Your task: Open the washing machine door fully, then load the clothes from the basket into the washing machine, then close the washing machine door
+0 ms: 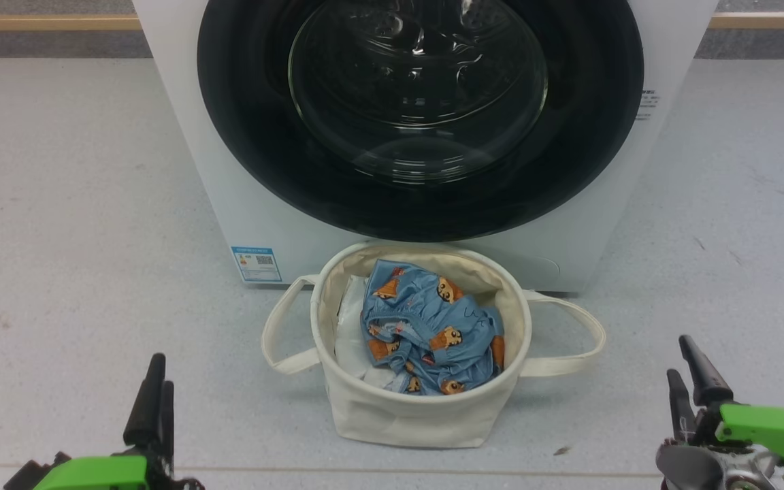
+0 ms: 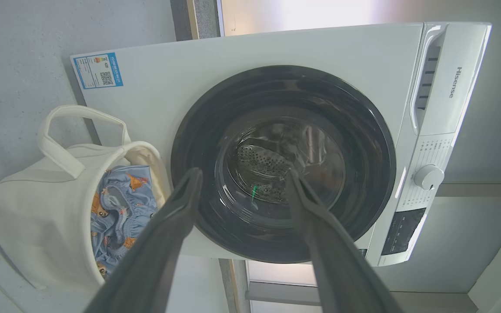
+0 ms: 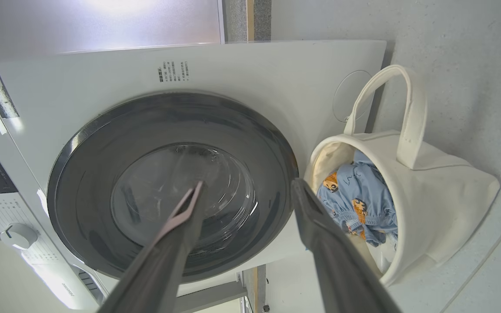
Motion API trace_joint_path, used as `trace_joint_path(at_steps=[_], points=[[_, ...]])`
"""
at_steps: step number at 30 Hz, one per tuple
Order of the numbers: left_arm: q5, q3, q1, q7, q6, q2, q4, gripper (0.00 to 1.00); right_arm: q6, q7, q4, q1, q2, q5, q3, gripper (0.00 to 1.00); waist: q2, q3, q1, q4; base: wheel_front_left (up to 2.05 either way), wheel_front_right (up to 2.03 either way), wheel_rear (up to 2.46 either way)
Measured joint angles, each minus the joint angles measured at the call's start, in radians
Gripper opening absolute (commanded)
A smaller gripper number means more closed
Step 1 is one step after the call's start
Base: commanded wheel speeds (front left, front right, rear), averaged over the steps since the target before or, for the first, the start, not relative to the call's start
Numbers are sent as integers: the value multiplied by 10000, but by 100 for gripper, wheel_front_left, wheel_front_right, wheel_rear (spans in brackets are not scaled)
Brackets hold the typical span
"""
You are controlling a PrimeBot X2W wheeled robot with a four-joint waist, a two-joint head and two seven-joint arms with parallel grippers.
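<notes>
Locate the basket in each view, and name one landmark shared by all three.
Head view: basket bottom centre, below the washing machine door.
Left wrist view: basket lower left.
Right wrist view: basket at right.
Shared landmark: the door's black rim.

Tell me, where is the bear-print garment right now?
In the head view the clothes lie bunched inside the basket, centre frame on the floor, just before the shut washing machine door.

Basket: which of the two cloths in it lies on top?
The light blue garment with orange bear faces. It is bunched over the plain white cloth, which peeks out along the left side of the basket.
</notes>
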Motion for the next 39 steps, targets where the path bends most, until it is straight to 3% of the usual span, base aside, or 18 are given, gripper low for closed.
trace_joint_path(at_steps=[9, 20, 39], points=[[951, -309, -203, -351, -4, 257, -19, 100, 0, -385, -508, -144, -213, -1705, 562, 100, 0, 15, 0, 71, 0, 0, 0], [3614, -754, -336, -686, 259, 608, -272, 100, 0, -662, -717, -334, -560, -4366, 1383, 100, 0, 61, 0, 175, 0, 0, 0], [5503, -713, -573, -1231, 79, 662, -61, 100, 0, -1181, -537, -662, -771, -6548, 1850, 100, 0, 112, 0, 246, 0, 0, 0]])
